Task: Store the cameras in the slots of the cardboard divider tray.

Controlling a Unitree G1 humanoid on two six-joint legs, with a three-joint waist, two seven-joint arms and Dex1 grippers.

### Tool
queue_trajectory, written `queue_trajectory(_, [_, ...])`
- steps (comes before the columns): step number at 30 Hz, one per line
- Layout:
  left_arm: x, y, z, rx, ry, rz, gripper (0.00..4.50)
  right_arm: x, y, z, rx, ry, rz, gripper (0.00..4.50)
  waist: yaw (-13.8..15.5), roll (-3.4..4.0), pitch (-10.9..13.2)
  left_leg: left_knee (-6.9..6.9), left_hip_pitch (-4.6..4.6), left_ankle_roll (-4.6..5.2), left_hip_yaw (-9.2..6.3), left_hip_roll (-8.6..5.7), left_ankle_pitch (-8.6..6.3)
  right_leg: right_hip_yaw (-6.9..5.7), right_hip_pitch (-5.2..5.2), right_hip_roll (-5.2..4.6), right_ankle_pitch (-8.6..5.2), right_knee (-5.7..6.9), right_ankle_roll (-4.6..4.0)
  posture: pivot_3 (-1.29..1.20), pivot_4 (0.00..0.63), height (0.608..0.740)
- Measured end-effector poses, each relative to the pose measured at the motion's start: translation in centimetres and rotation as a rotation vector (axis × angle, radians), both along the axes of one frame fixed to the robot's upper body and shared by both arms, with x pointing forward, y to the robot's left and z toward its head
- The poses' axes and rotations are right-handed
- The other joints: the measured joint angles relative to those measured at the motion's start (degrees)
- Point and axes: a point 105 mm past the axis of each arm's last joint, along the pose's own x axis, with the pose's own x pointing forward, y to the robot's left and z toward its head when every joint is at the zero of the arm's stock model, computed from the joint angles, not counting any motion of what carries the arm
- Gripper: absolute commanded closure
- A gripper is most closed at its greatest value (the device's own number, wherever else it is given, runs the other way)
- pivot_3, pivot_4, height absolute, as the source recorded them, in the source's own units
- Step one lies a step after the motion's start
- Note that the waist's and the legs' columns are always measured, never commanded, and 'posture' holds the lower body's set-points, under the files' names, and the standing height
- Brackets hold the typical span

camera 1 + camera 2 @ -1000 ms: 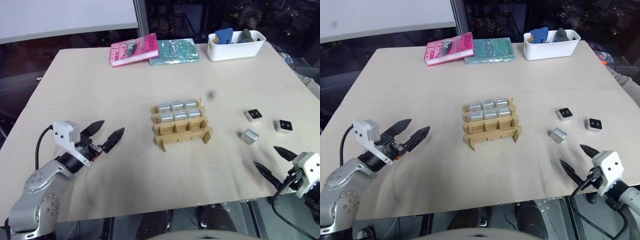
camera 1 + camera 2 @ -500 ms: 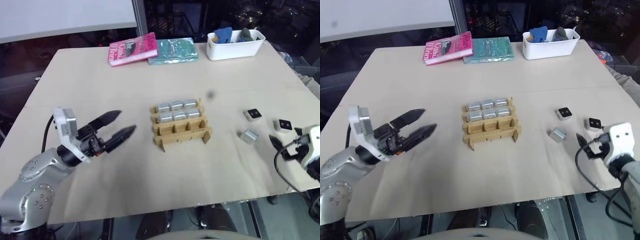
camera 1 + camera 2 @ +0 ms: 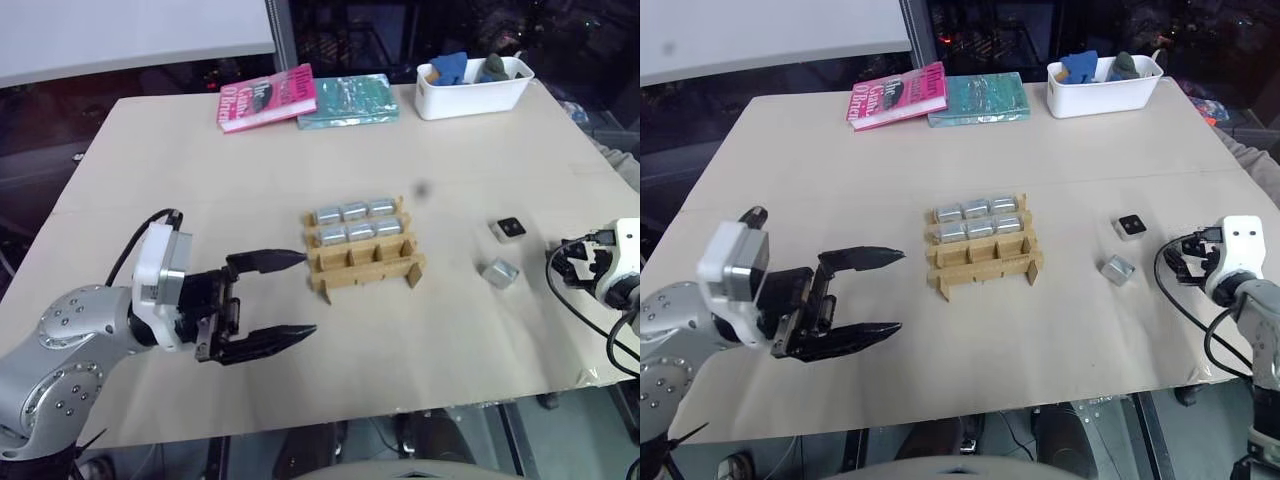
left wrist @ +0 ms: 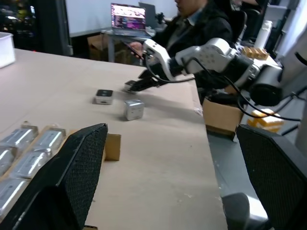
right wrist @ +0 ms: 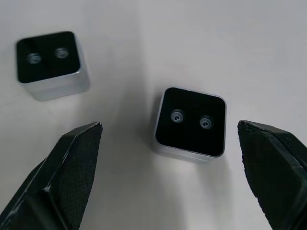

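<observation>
The cardboard divider tray (image 3: 365, 266) stands mid-table, with several silver cameras (image 3: 355, 222) filling its two back rows; its front row is bare. My left gripper (image 3: 303, 294) hovers open just left of the tray, pointing toward it. To the right lie loose cameras: a black-faced one (image 3: 509, 229) and a silver one (image 3: 498, 272). My right gripper (image 3: 572, 264) is beyond them, open. In the right wrist view its fingers (image 5: 72, 163) straddle another black-faced camera (image 5: 192, 122), with a second one (image 5: 50, 64) farther off.
A pink book (image 3: 268, 98), a teal book (image 3: 348, 102) and a white bin (image 3: 472, 88) of odds and ends line the table's far edge. The right table edge is close to my right gripper. A person (image 4: 201, 19) sits beyond it.
My left gripper has risen and swung right toward the tray, now pointing sideways. My right gripper has moved forward from the table's near edge to over the rightmost loose camera. Both stayed open.
</observation>
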Motion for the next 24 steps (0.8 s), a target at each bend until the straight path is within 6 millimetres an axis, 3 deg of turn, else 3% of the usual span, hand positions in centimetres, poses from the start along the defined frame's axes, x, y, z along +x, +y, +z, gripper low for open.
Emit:
queue_trajectory(13, [0.4,0.2,0.2,-0.009,-0.045,0.047,0.07,0.9,-0.2,-1.2,0.023,0.038,-0.038,0.00,-0.05,0.01,0.00,0.00,0.00,0.00,0.01,0.01,0.00,0.01,0.00,0.03,0.01,0.00,0.01,0.00,0.150,0.740])
queue_trajectory(16, [0.5,0.2,0.2,-0.012,-0.051,0.055,0.00,0.9,-0.5,-1.7,0.033,0.054,-0.050,0.77,-0.07,0.01,0.00,0.00,0.01,0.00,0.02,0.01,0.00,0.02,0.00,0.03,0.01,0.00,0.01,0.00,0.150,0.740])
queue_trajectory(20, [0.7,0.3,0.3,-0.018,-0.053,0.073,0.00,1.1,-0.6,-1.8,0.034,0.053,-0.052,2.62,-0.07,0.00,0.00,0.00,0.01,0.00,0.02,0.01,0.00,0.01,0.01,0.03,0.01,0.01,0.01,0.00,0.150,0.740])
queue_trajectory(24, [1.1,0.3,0.5,-0.034,-0.063,0.104,0.00,1.2,-0.7,-1.8,0.019,0.049,-0.055,2.68,-0.03,0.00,0.00,0.01,0.01,0.00,0.01,0.00,0.00,0.02,0.01,0.02,0.01,0.01,0.02,0.00,0.150,0.740])
